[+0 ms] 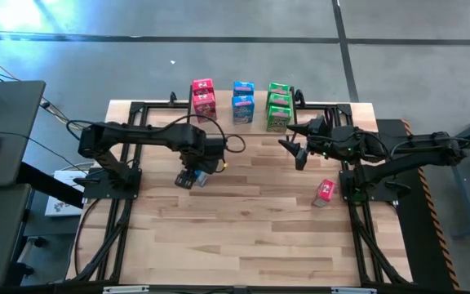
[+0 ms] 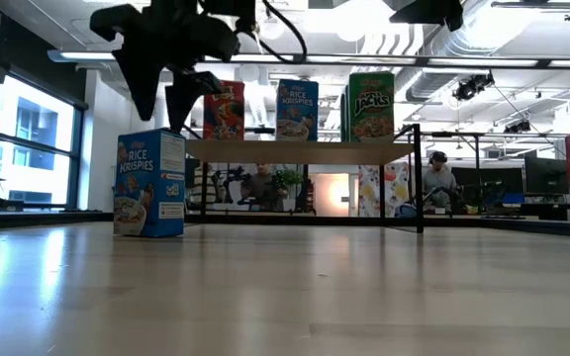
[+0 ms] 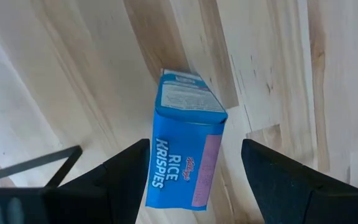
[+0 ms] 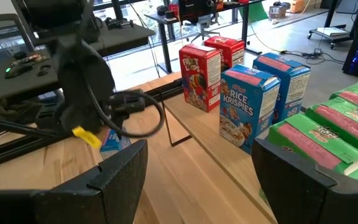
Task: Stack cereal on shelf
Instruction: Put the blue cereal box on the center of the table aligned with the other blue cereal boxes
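Blue cardboard Rice Krispies cereal box (image 3: 185,155) stands on wooden slatted desk (image 1: 243,220), left claw (image 3: 194,180) spread around it, not touching. Right claw (image 1: 294,147) spread, empty, near small light-wood shelf (image 2: 300,148).

The left arm reaches from the left edge of the high view toward the centre, its left gripper (image 1: 189,177) pointing down, fingers (image 3: 123,177) spread apart. The right arm enters from the right, bent at the elbow, its right gripper (image 1: 294,149) sitting upper right of centre with fingers wide apart.
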Controlling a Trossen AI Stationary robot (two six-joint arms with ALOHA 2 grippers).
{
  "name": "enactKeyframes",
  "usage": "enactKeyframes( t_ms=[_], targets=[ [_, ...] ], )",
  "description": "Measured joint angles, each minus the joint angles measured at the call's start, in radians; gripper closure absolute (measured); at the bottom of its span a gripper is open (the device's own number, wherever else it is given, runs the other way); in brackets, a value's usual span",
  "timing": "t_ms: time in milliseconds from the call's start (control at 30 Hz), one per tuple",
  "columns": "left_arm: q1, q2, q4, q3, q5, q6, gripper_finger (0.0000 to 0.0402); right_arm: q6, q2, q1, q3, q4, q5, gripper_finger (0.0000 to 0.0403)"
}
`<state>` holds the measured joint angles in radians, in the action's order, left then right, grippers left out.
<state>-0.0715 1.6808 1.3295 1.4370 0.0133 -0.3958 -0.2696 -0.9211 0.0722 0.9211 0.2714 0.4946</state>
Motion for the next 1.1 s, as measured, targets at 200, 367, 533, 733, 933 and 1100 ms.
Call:
enactKeyframes(
  t_ms=[200,367,533,733,933,1100],
  targets=[
    [0.000,0.030,0.001,0.000,-0.048,0.000,0.0156,0.000,0.000,0.000,0.000,0.001,0.000,0.0124],
    [-0.001,0.033,0.001,0.000,-0.060,0.000,0.0156,-0.001,0.000,0.000,0.000,0.002,0.000,0.0124],
    [-0.001,0.034,0.000,0.000,-0.059,0.016,0.0156,0.000,0.000,0.000,0.000,0.001,0.000,0.0124],
    [-0.002,0.034,-0.012,0.000,-0.048,0.020,0.0156,0.000,0.000,0.000,0.000,0.002,0.000,0.0124],
    [-0.002,0.034,-0.020,0.000,-0.047,0.011,0.0156,0.000,0.000,0.000,0.000,0.001,0.000,0.0124],
    [-0.002,0.034,-0.027,0.000,-0.047,0.011,0.0156,0.000,0.000,0.000,0.000,0.001,0.000,0.0124]
  ],
)
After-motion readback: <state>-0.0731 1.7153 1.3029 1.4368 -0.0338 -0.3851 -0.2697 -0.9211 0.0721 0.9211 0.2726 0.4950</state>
